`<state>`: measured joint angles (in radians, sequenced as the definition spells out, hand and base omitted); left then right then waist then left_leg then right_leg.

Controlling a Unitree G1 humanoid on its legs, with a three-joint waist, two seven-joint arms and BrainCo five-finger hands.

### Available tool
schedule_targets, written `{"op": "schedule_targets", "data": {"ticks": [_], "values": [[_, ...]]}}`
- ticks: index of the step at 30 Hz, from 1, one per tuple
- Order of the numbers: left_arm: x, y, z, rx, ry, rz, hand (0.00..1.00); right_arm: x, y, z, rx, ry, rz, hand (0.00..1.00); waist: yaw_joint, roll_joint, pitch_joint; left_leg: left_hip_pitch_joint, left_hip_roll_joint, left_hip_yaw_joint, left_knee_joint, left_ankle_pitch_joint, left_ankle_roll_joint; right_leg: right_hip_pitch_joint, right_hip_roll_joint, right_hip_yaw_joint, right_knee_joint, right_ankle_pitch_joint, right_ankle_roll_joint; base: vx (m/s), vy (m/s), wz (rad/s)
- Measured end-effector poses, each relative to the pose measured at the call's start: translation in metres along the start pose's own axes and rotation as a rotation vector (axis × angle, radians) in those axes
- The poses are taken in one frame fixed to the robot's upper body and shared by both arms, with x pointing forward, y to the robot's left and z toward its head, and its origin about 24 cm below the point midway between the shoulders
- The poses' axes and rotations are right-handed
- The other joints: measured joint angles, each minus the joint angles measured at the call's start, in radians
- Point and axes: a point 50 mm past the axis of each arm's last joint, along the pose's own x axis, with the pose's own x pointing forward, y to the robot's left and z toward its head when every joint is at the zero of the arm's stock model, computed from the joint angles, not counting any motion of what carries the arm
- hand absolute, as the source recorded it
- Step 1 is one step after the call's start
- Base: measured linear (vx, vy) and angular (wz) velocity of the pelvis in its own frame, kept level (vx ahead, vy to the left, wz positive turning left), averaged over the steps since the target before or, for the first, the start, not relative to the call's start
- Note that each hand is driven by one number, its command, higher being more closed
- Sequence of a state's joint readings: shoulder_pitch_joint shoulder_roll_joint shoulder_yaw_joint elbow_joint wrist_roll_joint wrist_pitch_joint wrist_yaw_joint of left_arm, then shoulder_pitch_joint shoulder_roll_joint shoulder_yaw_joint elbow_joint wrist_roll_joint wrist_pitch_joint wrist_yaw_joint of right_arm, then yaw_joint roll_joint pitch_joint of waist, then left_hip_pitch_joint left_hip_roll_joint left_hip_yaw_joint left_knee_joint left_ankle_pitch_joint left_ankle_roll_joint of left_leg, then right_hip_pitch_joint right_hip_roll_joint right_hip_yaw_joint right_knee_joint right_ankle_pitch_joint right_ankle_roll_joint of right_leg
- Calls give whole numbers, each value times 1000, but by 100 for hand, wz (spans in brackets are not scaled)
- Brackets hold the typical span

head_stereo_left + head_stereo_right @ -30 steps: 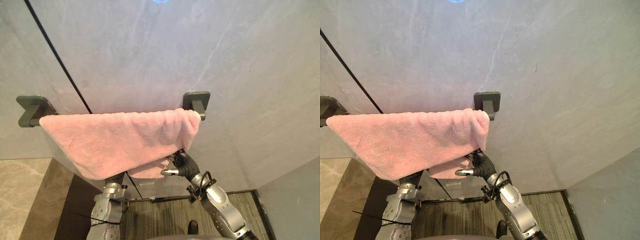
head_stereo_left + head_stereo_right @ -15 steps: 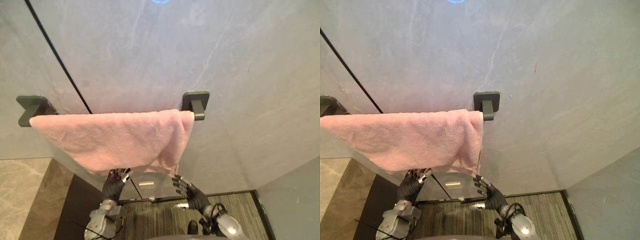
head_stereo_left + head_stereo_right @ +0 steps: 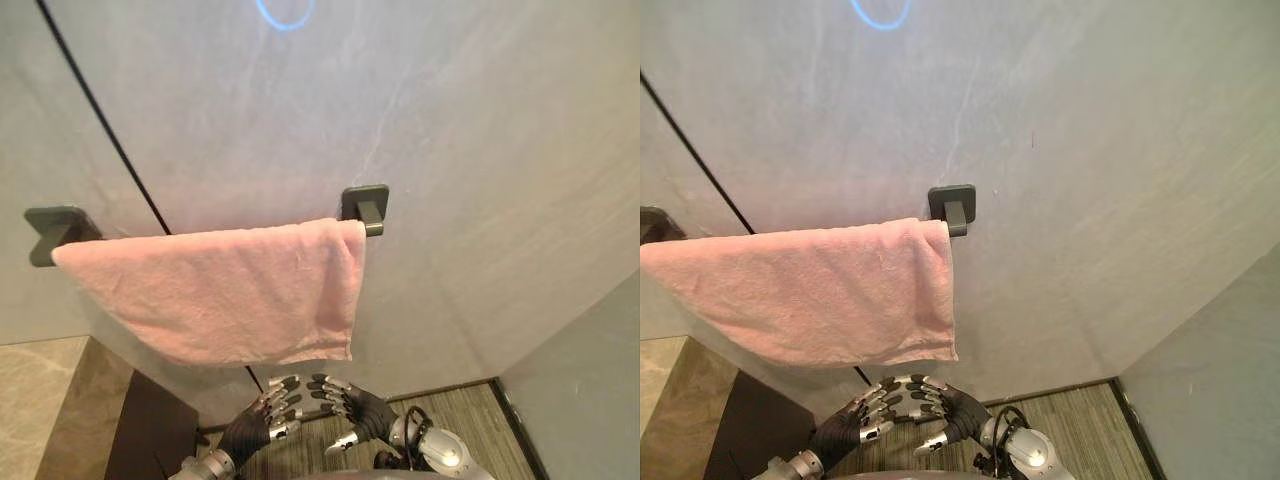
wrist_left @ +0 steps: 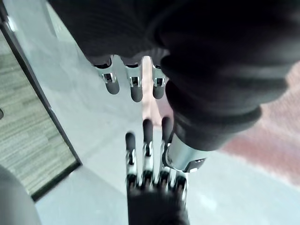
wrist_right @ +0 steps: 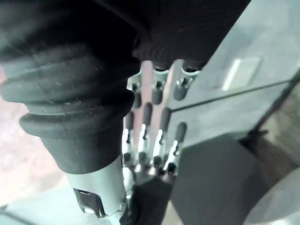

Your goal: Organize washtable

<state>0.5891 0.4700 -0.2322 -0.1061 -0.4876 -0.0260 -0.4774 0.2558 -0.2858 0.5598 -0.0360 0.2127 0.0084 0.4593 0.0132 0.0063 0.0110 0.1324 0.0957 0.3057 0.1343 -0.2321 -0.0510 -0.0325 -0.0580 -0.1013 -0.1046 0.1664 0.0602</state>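
Left hand [image 3: 262,420] and right hand [image 3: 358,412] hang low at 6 o'clock in the head view. Their fingers are straight and apart, holding nothing. In both wrist views the two rows of dark fingertips point at each other across a narrow gap.

Above them, a pink terry towel [image 3: 220,290] is draped flat against the grey stone wall [image 3: 480,150]. It runs from the dark square bracket [image 3: 55,225] at 9 o'clock to the matching dark bracket [image 3: 365,205] near centre. Its left edge slants down to a level hem, and its right edge falls straight.

A second ago both hands were raised at the towel's lower edge, the right one touching the hem. They have since dropped and drawn together beneath it. The towel, then bunched against the right bracket, now hangs smoother, its top right corner still against it.
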Motion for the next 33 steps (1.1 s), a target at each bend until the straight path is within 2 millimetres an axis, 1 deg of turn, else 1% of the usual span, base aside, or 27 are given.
{"op": "schedule_targets", "data": {"ticks": [1,2,3,4,5,6,7,8,10,11,12,13,14,15,16,17,19,20,22,23,25,27,29,31,33], "values": [[-5,4,3,-1,14,-29,0,4,6,15,0,-58,62,0,1,-3,-1,3,3,2,3,-6,-1,4,-1,-9,0,-26,20,-112,-12,-10],[-7,6,4,6,30,-45,0,5,8,20,4,-81,85,0,1,0,-1,1,7,2,2,-5,1,11,1,-12,0,-38,31,-84,-12,1],[-10,7,4,12,55,-70,0,6,11,28,23,-114,120,0,-1,3,-1,-3,11,-1,-1,-2,4,10,0,-22,5,-40,27,-4,-6,11],[-13,9,5,23,90,-107,0,7,15,37,47,-157,158,0,0,-5,0,-2,2,-5,-3,0,4,9,-16,-36,5,-25,8,-2,2,12],[-16,9,3,6,108,-131,0,9,16,43,71,-181,187,0,0,-3,-2,4,-4,-6,-6,2,2,12,-15,-40,5,-4,-4,5,1,7],[-16,8,3,-14,109,-141,0,10,16,45,90,-192,199,0,1,2,-5,6,-4,-8,-9,6,-4,13,-14,-41,5,-3,-2,26,-1,6],[-15,6,5,-43,96,-159,0,12,15,50,114,-209,219,0,2,5,-5,6,-4,-14,-12,13,-6,14,-14,-46,5,2,1,50,-1,12],[-14,4,9,-63,77,-177,0,14,14,55,137,-231,232,0,3,0,-7,5,-4,-23,-12,16,-7,16,-14,-56,5,8,-8,53,8,17],[-10,2,15,-76,46,-202,0,14,11,60,154,-248,235,0,3,1,-5,10,-7,-36,-12,17,-9,26,-14,-65,5,8,-8,53,28,23],[-4,2,23,-76,11,-218,0,14,9,64,174,-258,237,0,6,-1,-5,15,-7,-46,-13,17,-9,36,-15,-73,5,8,-8,42,34,23],[-2,2,27,-75,-5,-223,0,14,9,65,185,-265,240,0,5,0,-4,16,-7,-52,-13,17,-9,38,-15,-78,5,8,-8,20,25,22],[4,2,35,-76,-44,-219,0,15,10,69,194,-278,243,0,5,-5,-3,18,-7,-59,-14,17,-9,45,-17,-85,5,8,-8,-3,13,13],[9,1,44,-76,-96,-212,0,15,12,72,209,-293,254,0,7,-6,-2,18,-7,-60,-14,17,-9,45,-18,-88,4,8,-8,-10,10,10],[13,1,49,-78,-127,-208,0,16,12,73,210,-297,256,0,7,-7,-1,18,-6,-61,-14,17,-9,45,-20,-88,4,8,-8,-25,5,4],[21,0,59,-95,-208,-184,0,18,12,75,211,-308,253,0,8,-12,1,17,-8,-64,-14,17,-8,46,-24,-89,4,8,-8,-27,4,5],[25,0,64,-104,-253,-167,0,18,13,76,215,-315,245,0,9,-15,3,15,-10,-66,-13,18,-7,46,-25,-90,3,8,-8,-53,6,8],[39,0,87,-149,-432,-94,0,22,13,81,231,-347,215,0,11,-37,5,1,-12,-78,-10,18,-6,42,-29,-95,1,7,-8,-80,-2,12],[41,1,92,-161,-469,-78,0,23,12,82,236,-363,198,0,11,-41,6,-2,-12,-83,-10,18,-5,41,-30,-98,1,7,-8,-60,-10,15],[48,1,106,-223,-601,5,0,26,6,92,232,-423,141,0,8,-43,5,-21,-13,-89,-8,19,-4,26,-32,-105,1,5,-9,-33,-14,10],[49,2,110,-236,-628,27,0,28,4,94,220,-428,133,0,8,-42,5,-27,-13,-90,-7,20,-3,21,-32,-106,1,5,-9,-33,-23,6],[53,3,122,-240,-694,83,0,34,-7,98,172,-424,80,0,6,-38,8,-53,-10,-106,2,23,-5,6,-31,-119,2,5,-10,-14,-27,16],[56,2,126,-232,-713,96,0,35,-15,99,142,-417,43,0,9,-37,9,-56,-9,-110,3,24,-7,6,-29,-123,4,5,-10,13,-11,10],[57,2,131,-204,-739,126,0,33,-24,103,125,-425,-3,0,10,-17,21,-69,-8,-111,3,25,-7,-5,-30,-125,5,5,-10,0,0,0],[54,4,135,-178,-756,149,0,33,-27,105,117,-433,-13,0,6,-12,23,-82,-8,-111,2,25,-7,-18,-30,-126,4,5,-10,0,0,0],[52,6,137,-152,-769,164,0,31,-30,107,100,-438,-29,0,6,-14,23,-93,-8,-110,1,26,-7,-31,-29,-126,4,5,-10,0,0,0]]}}
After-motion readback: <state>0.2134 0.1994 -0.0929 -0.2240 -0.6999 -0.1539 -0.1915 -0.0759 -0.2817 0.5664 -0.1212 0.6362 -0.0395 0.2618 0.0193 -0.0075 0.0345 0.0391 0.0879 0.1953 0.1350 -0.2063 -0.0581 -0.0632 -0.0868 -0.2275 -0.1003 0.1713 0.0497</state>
